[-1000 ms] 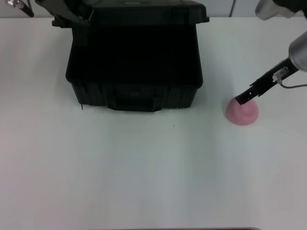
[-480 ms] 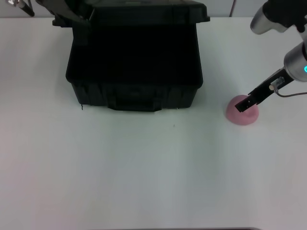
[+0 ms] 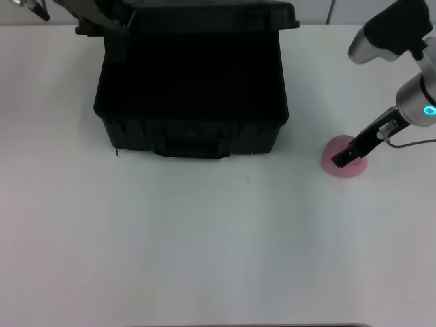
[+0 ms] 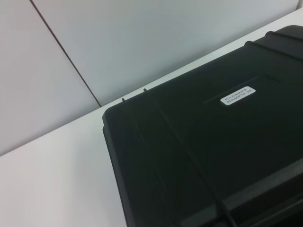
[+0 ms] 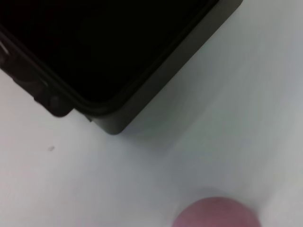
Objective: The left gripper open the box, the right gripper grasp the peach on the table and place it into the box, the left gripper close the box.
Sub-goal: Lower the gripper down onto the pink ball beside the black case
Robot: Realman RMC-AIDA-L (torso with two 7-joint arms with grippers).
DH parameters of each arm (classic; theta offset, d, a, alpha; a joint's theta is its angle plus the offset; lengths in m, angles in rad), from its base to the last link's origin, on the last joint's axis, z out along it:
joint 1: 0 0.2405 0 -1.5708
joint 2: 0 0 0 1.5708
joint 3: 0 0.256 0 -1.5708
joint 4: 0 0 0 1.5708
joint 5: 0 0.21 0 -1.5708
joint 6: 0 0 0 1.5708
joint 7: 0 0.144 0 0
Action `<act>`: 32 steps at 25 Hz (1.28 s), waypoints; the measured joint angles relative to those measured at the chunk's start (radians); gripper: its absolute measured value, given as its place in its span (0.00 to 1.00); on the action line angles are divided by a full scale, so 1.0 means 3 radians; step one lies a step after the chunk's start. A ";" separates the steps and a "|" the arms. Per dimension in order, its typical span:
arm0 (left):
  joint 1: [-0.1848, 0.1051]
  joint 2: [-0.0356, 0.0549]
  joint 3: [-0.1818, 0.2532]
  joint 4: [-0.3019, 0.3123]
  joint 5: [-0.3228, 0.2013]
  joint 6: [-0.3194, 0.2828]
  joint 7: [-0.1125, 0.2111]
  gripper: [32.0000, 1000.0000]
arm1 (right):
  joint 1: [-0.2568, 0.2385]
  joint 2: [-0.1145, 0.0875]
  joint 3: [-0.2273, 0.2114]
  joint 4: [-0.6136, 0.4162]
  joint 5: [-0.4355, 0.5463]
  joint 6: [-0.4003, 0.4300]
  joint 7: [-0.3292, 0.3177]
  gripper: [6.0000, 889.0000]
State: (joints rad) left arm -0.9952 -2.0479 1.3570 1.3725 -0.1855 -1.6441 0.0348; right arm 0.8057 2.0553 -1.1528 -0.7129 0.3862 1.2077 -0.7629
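Observation:
The black box [image 3: 191, 129] stands open at the back middle of the table, its lid [image 3: 211, 13] raised behind a dark interior. My left gripper [image 3: 95, 19] is at the lid's rear left corner. The left wrist view shows the lid's outer face [image 4: 189, 156] with its white label [image 4: 238, 96]. The pink peach [image 3: 353, 168] sits on the table to the right of the box. My right gripper [image 3: 343, 158] reaches down onto the peach's top, its slim black tip lying across the fruit. The right wrist view shows the peach [image 5: 215, 215] at the picture's edge and the box's open corner [image 5: 156, 80].
The white table [image 3: 204, 252] stretches wide in front of the box. A small dark speck [image 3: 248, 179] lies in front of the box. A pale wall [image 4: 142, 42] rises behind the table's rear edge.
My right gripper has come down and forward over the peach, and its arm has swung further into view. The box, lid and left gripper have stayed put.

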 joint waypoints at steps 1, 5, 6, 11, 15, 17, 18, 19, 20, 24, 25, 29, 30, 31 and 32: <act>-0.0002 0.0000 -0.0001 -0.0001 0.0000 0.0002 0.0001 0.49 | 0.0008 0.0001 -0.0002 0.0037 0.0001 -0.0023 -0.0017 0.76; -0.0007 0.0000 -0.0003 -0.0003 0.0000 0.0013 0.0002 0.49 | 0.0035 0.0011 -0.0002 0.0167 0.0004 -0.0129 -0.0068 0.76; -0.0007 0.0000 -0.0003 -0.0004 0.0000 0.0014 0.0002 0.49 | 0.0040 0.0011 -0.0002 0.0194 0.0004 -0.0159 -0.0073 0.76; -0.0007 0.0000 -0.0003 -0.0007 0.0000 0.0018 0.0004 0.49 | 0.0048 0.0011 -0.0002 0.0243 0.0005 -0.0265 -0.0093 0.76; -0.0007 0.0000 0.0000 -0.0012 0.0000 0.0025 0.0007 0.49 | 0.0049 0.0011 -0.0002 0.0289 0.0006 -0.0354 -0.0100 0.75; -0.0007 0.0000 0.0003 -0.0015 0.0000 0.0028 0.0008 0.49 | 0.0052 0.0011 -0.0002 0.0322 0.0006 -0.0399 -0.0115 0.75; -0.0007 0.0000 0.0005 -0.0017 0.0000 0.0029 0.0008 0.49 | 0.0053 0.0013 -0.0002 0.0333 0.0006 -0.0414 -0.0125 0.75; -0.0007 0.0000 0.0006 -0.0018 0.0000 0.0030 0.0008 0.49 | 0.0055 0.0016 -0.0003 0.0349 0.0006 -0.0435 -0.0136 0.75; -0.0007 0.0000 0.0005 -0.0019 0.0000 0.0033 0.0008 0.49 | 0.0057 0.0017 -0.0002 0.0362 0.0006 -0.0450 -0.0143 0.75; -0.0008 0.0000 0.0002 -0.0021 0.0000 0.0038 0.0010 0.49 | 0.0083 0.0020 -0.0022 0.0459 0.0007 -0.0518 -0.0149 0.75; -0.0008 0.0000 0.0003 -0.0022 0.0000 0.0039 0.0010 0.49 | 0.0090 0.0020 -0.0033 0.0482 0.0007 -0.0535 -0.0149 0.75; -0.0009 0.0000 0.0010 -0.0024 0.0000 0.0056 0.0011 0.49 | 0.0100 0.0025 -0.0048 0.0530 0.0007 -0.0558 -0.0150 0.75; -0.0009 0.0000 0.0012 -0.0025 -0.0001 0.0058 0.0011 0.49 | 0.0101 0.0025 -0.0049 0.0533 0.0007 -0.0559 -0.0150 0.75; -0.0010 0.0000 0.0012 -0.0024 -0.0001 0.0058 0.0011 0.49 | 0.0103 0.0026 -0.0046 0.0535 0.0007 -0.0563 -0.0146 0.75; -0.0010 0.0000 0.0012 -0.0024 -0.0001 0.0058 0.0011 0.49 | 0.0103 0.0026 -0.0046 0.0535 0.0007 -0.0563 -0.0146 0.75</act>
State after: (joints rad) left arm -0.9981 -2.0478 1.3606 1.3651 -0.1860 -1.6268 0.0382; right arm 0.8365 2.0631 -1.1666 -0.5525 0.3882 1.0388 -0.8068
